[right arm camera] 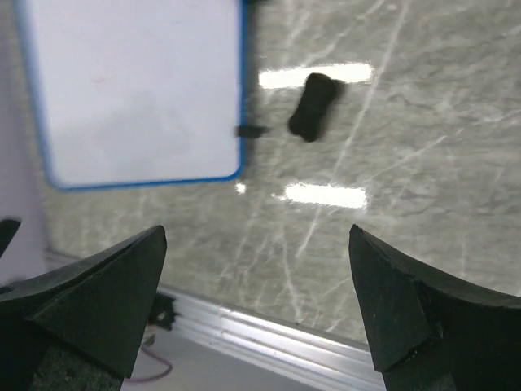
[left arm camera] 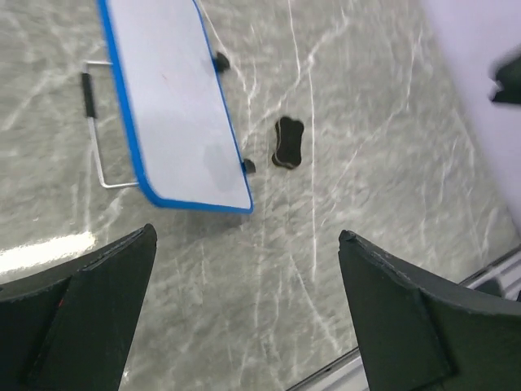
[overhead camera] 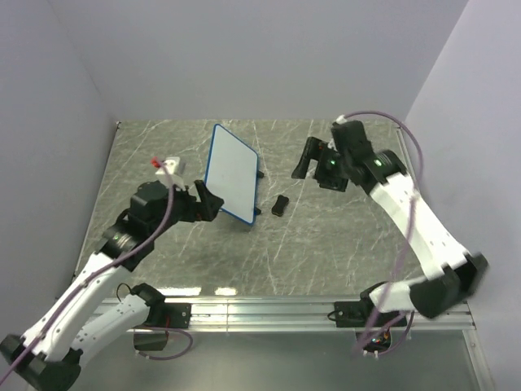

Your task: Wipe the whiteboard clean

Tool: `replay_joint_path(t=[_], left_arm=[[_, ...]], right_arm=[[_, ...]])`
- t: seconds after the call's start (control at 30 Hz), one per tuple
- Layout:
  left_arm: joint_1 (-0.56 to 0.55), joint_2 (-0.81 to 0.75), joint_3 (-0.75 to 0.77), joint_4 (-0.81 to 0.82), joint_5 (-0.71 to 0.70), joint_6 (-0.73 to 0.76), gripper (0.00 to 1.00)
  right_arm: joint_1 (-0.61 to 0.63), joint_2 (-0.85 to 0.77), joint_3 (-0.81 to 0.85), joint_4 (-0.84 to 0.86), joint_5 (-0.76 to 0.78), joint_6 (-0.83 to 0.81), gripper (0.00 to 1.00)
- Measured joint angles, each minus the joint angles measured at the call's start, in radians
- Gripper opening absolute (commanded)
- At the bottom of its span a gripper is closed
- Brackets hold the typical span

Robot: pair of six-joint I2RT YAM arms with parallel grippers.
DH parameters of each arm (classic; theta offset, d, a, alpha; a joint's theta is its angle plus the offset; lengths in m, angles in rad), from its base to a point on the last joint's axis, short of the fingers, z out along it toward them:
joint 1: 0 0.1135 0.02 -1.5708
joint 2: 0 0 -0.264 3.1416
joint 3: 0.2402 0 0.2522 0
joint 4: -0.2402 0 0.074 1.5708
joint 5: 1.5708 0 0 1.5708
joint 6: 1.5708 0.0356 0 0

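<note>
Whiteboard (overhead camera: pixel 232 171) stands tilted mid-way across the surface (overhead camera: pixel 326 236), with the eraser (overhead camera: pixel 281 205) lying just beside its foot. Left gripper (overhead camera: pixel 208 198) and right gripper (overhead camera: pixel 309 159) both gape wide, empty. Wiping pressure on the unbraced board could tip or slide it.

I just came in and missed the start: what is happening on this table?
Two robot arms face a small white board with a blue frame, standing tilted on the grey marble-pattern table. A small black eraser block lies beside it. The left fingers and the right fingers are open and hold nothing. The board looks nearly clean.
</note>
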Motion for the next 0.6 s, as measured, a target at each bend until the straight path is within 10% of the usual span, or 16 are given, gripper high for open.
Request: replay_joint_path(t=[0.27,0.6], left_arm=[[-0.001,-0.162,0.018,-0.201,-0.074,-0.138,1.0],[-0.001,-0.272,0.011,-0.298,-0.189,-0.208,0.99]], right_arm=[[-0.012,-0.431,-0.347,0.331,-0.08,0.141,1.0],[-0.024,-0.298,-0.369,0.464,-0.161,0.211,0.94]])
